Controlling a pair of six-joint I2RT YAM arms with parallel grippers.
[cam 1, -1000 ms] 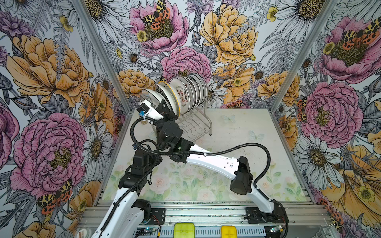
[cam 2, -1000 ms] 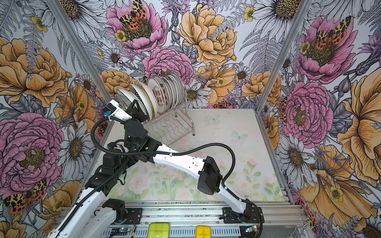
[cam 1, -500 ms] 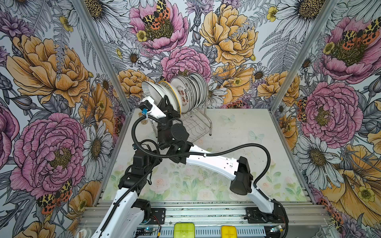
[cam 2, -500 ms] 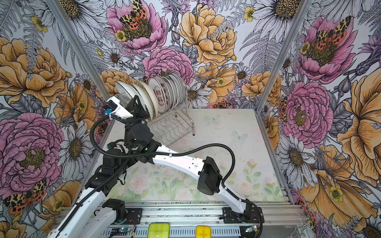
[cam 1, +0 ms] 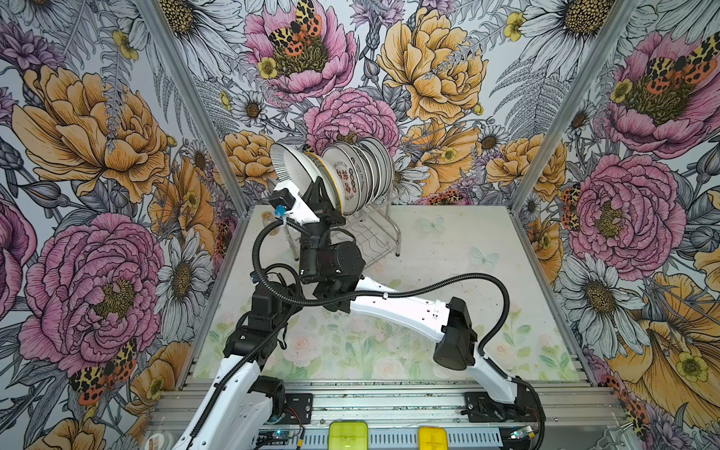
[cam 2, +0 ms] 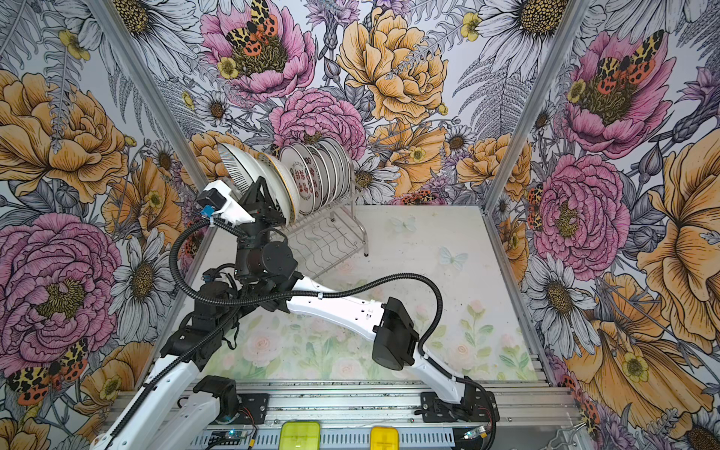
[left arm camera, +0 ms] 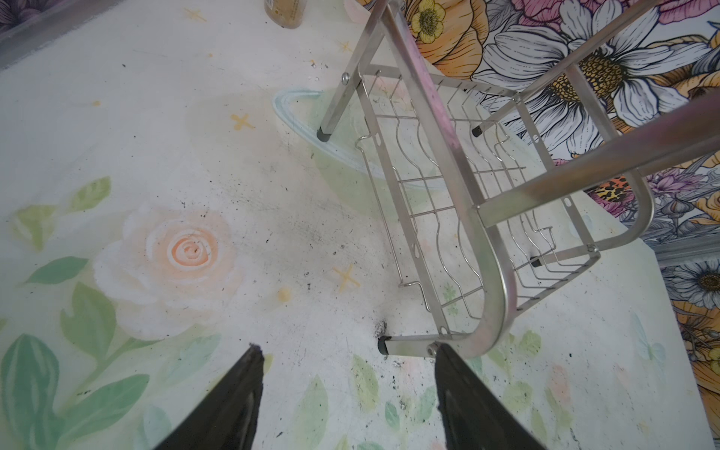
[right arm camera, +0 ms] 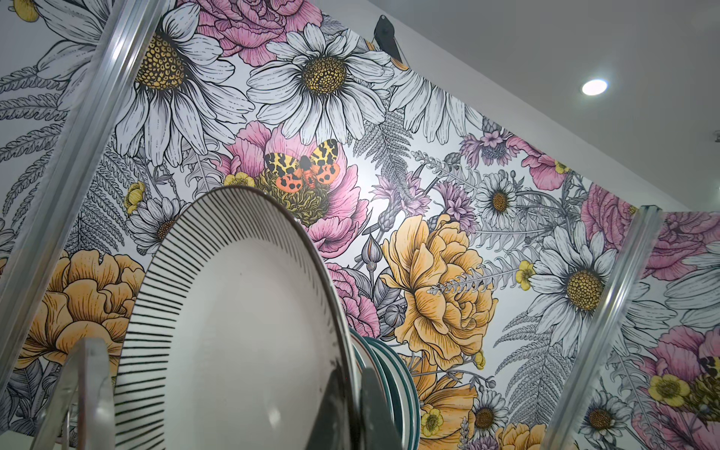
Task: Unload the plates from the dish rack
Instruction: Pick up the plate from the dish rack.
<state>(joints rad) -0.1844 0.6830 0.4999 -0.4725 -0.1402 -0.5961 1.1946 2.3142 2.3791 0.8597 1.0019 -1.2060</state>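
The right jaws are pinching shut on the rim of the striped plate (cam 1: 287, 165) at the left end of the dish rack (cam 1: 376, 233), far left on the bench (cam 1: 448, 272), while the left jaws are hanging open and empty; the unloading is looking barely begun, the other plates (cam 1: 364, 171) standing in the top tier

You had one dish rack (cam 1: 366, 237), one small tan jar (left arm camera: 284, 11), and roughly nine plates (cam 1: 343, 175); they overlapped too much for an exact count.
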